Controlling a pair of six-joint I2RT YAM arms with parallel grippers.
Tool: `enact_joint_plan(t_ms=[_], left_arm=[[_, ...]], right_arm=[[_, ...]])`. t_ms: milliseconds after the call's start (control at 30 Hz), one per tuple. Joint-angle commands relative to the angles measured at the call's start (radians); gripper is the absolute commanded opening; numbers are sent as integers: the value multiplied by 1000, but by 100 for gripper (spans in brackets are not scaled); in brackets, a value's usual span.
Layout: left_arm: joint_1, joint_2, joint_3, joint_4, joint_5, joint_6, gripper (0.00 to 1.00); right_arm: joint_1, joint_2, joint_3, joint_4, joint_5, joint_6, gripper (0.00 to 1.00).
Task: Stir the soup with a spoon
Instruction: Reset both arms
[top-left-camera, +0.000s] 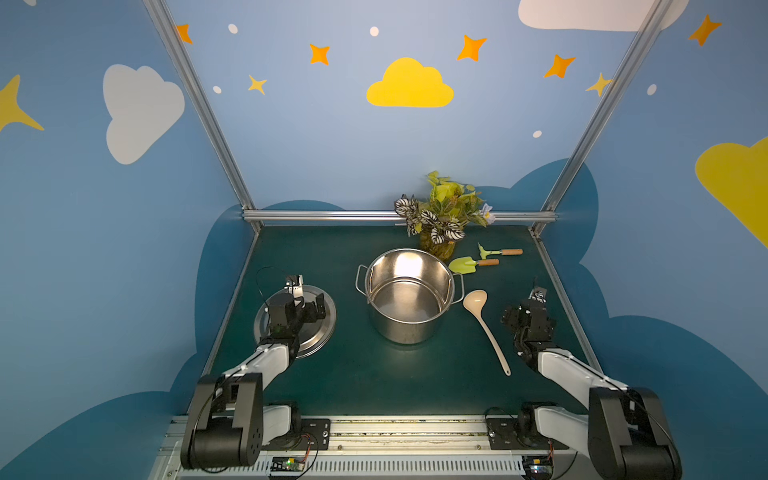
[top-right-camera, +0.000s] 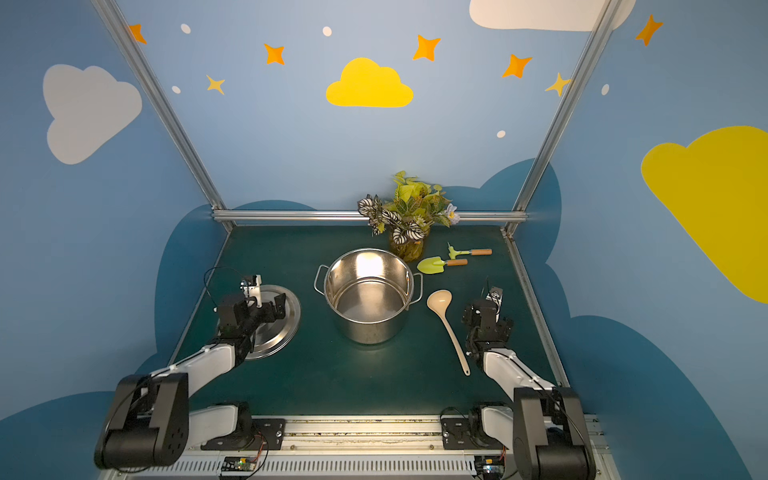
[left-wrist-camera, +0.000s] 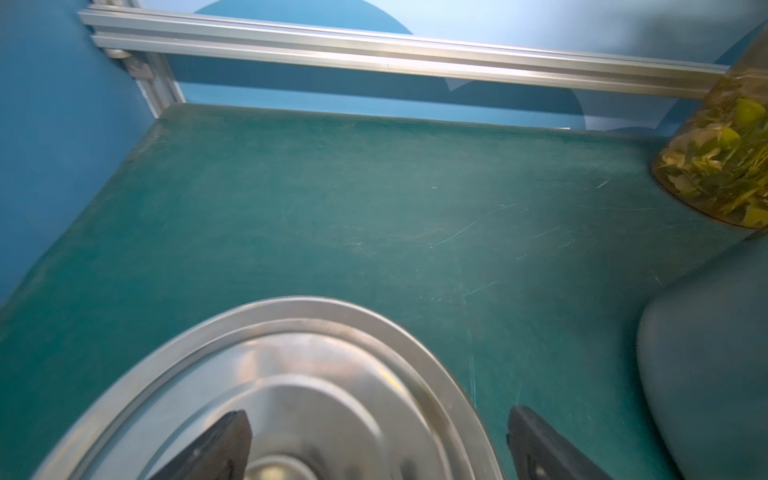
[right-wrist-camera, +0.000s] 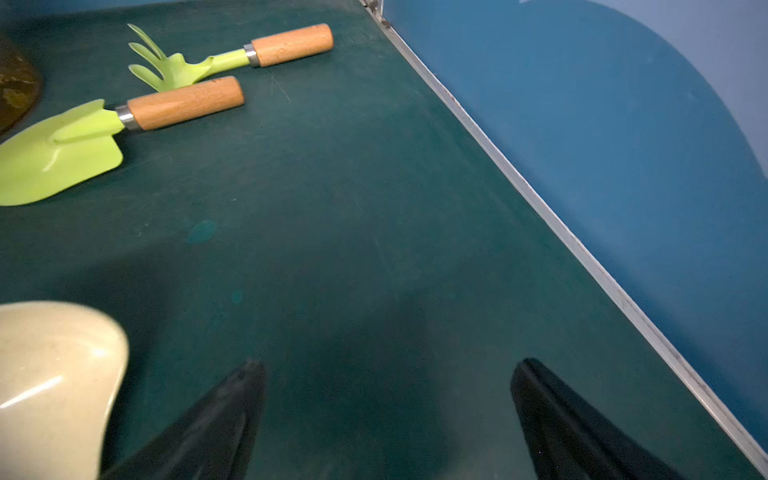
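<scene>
Cream plastic spoon (top-left-camera: 484, 328) flat on the mat at 4 o'clock of the steel pot (top-left-camera: 407, 332), handle trailing toward 5. Right gripper (right-wrist-camera: 386, 365) spread wide and empty at the spoon's 3 o'clock. Left gripper (left-wrist-camera: 378, 419) likewise agape, above the lid (left-wrist-camera: 291, 374). Likely trouble: skidding that thin, low handle away while pinching; clipping the pot's side handle on the lift; taking the green trowel (top-left-camera: 463, 263) instead.

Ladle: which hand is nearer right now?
Right. The right hand sits open just beside the ladle, on the side away from the pot; the left hand is open over the lid, beyond the pot.
</scene>
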Motion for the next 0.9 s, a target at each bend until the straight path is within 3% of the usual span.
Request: enact_joint_plan(t_ms=[0, 133, 233, 333, 433, 867], left_arm=[[4, 84, -14, 235, 85, 28, 100], [-14, 203, 2, 327, 210, 94, 100], [-57, 276, 0, 405, 217, 150, 100], [-62, 248, 31, 284, 212, 166, 100], [-81, 270, 15, 360, 97, 146, 100], [-89, 270, 20, 345, 88, 155, 100]], right_arm=[[-10, 42, 33, 215, -52, -86, 98], [-29, 175, -10, 447, -126, -62, 98], [-36, 267, 15, 494, -156, -60, 98], [-37, 282, 47, 448, -183, -79, 98], [-32, 259, 77, 343, -166, -72, 98], [-27, 265, 89, 325, -161, -76, 98]])
